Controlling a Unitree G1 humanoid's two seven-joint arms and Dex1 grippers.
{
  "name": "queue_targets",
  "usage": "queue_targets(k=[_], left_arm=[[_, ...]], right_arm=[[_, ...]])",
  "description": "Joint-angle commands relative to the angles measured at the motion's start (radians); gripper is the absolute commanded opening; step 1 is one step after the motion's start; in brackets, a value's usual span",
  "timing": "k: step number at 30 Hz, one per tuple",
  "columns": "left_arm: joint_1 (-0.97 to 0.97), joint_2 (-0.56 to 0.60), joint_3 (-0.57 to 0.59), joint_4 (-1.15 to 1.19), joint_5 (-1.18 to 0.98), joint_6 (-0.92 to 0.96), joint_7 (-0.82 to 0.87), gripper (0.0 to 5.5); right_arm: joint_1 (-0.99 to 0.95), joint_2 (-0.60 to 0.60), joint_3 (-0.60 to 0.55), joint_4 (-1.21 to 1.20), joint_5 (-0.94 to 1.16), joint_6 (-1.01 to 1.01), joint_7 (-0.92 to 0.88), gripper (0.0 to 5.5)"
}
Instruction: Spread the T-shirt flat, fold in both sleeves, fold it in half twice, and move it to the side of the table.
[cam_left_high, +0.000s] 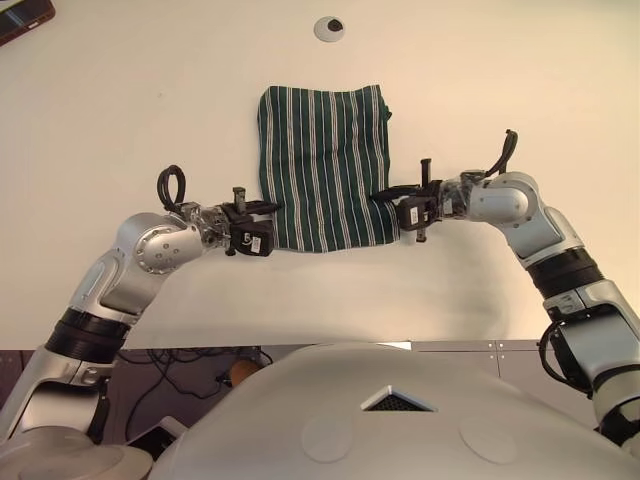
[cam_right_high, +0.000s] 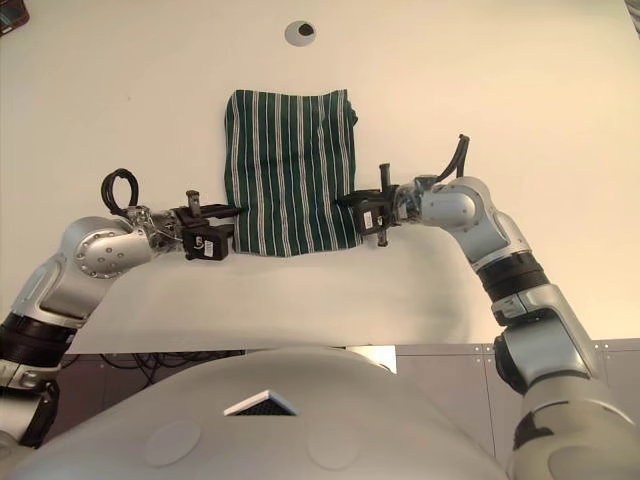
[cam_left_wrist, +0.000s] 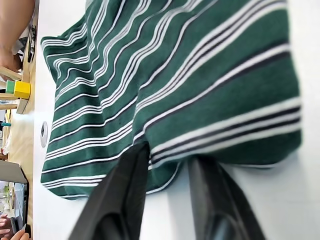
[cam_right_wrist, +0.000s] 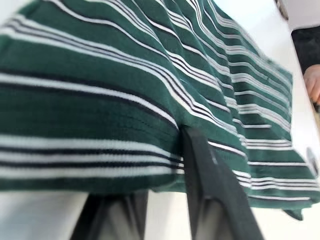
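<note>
Green-striped T-shirt (cam_left_high: 320, 165) between left gripper (cam_left_high: 265, 208) and right gripper (cam_left_high: 385, 193); jaws apart astride its hem. Risk: pinching only the top layer.

Green T-shirt (cam_left_high: 320, 170), white and seemingly black stripes; cream table (cam_left_high: 500, 80).

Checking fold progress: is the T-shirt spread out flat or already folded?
Folded: the T-shirt lies on the table as a compact rectangle, no sleeves sticking out, layers bunched at one far corner.

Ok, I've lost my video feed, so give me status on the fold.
Left tool at T-shirt's near-left edge, right tool at near-right edge. T-shirt folded to a rectangle, mid-table. Round table port beyond it, apart.
</note>
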Motion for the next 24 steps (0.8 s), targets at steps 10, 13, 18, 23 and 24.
queue_targets(k=[10,13,18,23,24], left_arm=[[-0.009,-0.027,0.183,-0.336,-0.722,0.732,-0.263,0.00],[-0.166,-0.084,0.299,-0.252,-0.880,0.905,-0.204,0.00],[-0.322,-0.193,0.349,-0.033,-0.905,1.054,-0.041,0.00],[-0.389,-0.266,0.318,0.090,-0.877,1.112,0.033,0.00],[-0.401,-0.284,0.324,0.118,-0.877,1.116,0.049,0.00]], right_arm=[[-0.064,-0.019,-0.109,-0.240,0.494,0.878,0.385,0.02],[-0.192,0.062,-0.202,-0.109,0.582,1.092,0.318,0.02],[-0.376,0.180,-0.300,0.188,0.594,1.247,0.170,0.02],[-0.495,0.253,-0.344,0.394,0.582,1.367,0.088,0.02],[-0.517,0.266,-0.356,0.428,0.581,1.381,0.075,0.30]])
